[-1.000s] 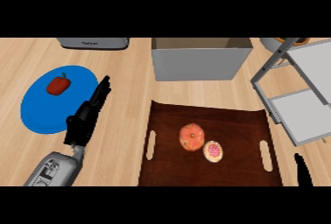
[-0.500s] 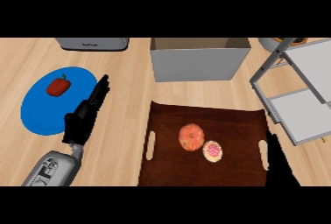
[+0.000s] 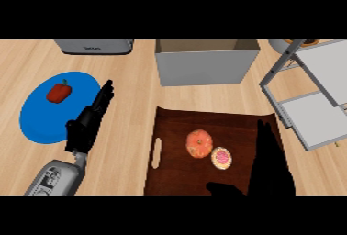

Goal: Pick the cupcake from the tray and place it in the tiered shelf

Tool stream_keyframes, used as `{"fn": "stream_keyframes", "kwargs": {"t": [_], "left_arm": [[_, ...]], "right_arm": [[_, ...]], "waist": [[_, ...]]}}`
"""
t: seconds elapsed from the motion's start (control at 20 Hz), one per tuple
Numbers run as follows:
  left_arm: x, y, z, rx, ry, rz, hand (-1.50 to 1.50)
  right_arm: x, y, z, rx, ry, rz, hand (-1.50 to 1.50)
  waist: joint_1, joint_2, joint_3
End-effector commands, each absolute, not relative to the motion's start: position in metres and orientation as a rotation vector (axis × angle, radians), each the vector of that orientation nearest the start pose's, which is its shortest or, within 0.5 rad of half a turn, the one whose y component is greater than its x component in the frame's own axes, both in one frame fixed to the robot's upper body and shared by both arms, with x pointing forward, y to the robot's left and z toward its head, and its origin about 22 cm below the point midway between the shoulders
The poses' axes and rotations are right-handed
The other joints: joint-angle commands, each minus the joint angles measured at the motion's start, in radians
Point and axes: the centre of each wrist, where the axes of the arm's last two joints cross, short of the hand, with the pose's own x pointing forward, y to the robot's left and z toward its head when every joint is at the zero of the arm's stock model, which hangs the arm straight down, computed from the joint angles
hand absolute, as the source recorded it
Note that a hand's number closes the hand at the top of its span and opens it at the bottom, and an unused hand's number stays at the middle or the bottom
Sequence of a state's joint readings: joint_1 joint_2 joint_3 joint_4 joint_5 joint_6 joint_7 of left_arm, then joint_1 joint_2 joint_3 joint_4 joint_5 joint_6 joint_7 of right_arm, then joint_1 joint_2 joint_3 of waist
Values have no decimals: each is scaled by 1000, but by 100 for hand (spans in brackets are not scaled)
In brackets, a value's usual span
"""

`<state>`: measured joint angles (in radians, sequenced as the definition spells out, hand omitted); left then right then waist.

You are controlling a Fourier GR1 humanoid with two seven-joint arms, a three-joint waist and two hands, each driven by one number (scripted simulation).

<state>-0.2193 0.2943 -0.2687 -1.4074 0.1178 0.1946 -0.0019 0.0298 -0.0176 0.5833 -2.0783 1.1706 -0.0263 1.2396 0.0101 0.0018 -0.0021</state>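
On the dark brown tray lie a small cupcake with pink frosting and, touching it on the left, a round orange fruit. My right hand reaches over the tray's right side with straight fingers pointing up, just right of the cupcake and apart from it. The thumb shows at the lower edge. The grey tiered shelf stands at the right edge. My left hand rests open on the counter, left of the tray.
A blue plate with a red bell pepper lies at the left. A grey open box stands behind the tray. A grey toaster sits at the back left.
My right hand has come up from the lower right edge and moved left over the tray toward the cupcake. The left hand has stayed still.
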Motion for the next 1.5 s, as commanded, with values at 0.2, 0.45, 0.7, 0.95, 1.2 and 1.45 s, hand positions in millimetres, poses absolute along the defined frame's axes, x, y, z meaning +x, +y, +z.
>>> {"fn": "stream_keyframes", "kwargs": {"t": [0.2, 0.45, 0.7, 0.95, 1.2, 1.45], "left_arm": [[285, 229, 15, 122, -1584, -254, 0], [287, 227, 22, 91, -1561, -276, 0], [282, 216, 13, 107, -1575, -250, 0], [267, 224, 6, 103, -1571, -288, 0], [286, 213, 0, 115, -1569, -259, 0], [291, 226, 27, 98, -1579, -279, 0]], "right_arm": [[182, -96, 102, -959, -836, 298, -150], [191, -104, 111, -959, -826, 283, -150], [197, -102, 89, -951, -807, 256, -150], [206, -107, 82, -950, -781, 303, -150], [207, -100, 72, -954, -736, 334, -150], [214, -93, 68, -951, -728, 320, -150]], "waist": [[-4, -1, 1], [-7, -2, 1], [-7, -2, 2], [-2, -3, 2], [-12, 0, 1], [-1, -2, 2]]}}
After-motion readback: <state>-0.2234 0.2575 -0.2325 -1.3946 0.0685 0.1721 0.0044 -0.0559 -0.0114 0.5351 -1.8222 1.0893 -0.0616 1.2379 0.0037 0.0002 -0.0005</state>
